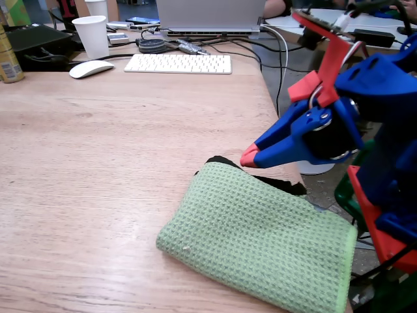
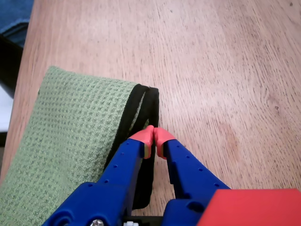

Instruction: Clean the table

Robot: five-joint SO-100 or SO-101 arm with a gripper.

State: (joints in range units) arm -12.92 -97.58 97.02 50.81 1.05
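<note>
The light-brown wood-grain table (image 1: 98, 163) fills most of the fixed view and also shows in the wrist view (image 2: 211, 70). A folded green waffle-weave cloth (image 1: 260, 241) with a black border lies at the table's right front edge. In the wrist view the cloth (image 2: 70, 127) is at the left, with its black edge under the gripper. My blue gripper with red tips (image 1: 249, 156) hovers just above the cloth's far black edge. In the wrist view its tips (image 2: 154, 136) are pressed together with nothing between them.
At the table's far end stand a white keyboard (image 1: 178, 63), a white mouse (image 1: 91, 68), a white paper cup (image 1: 91, 36), a laptop (image 1: 208, 16), a can (image 1: 8, 59) and cables. The table's right edge runs beside the cloth.
</note>
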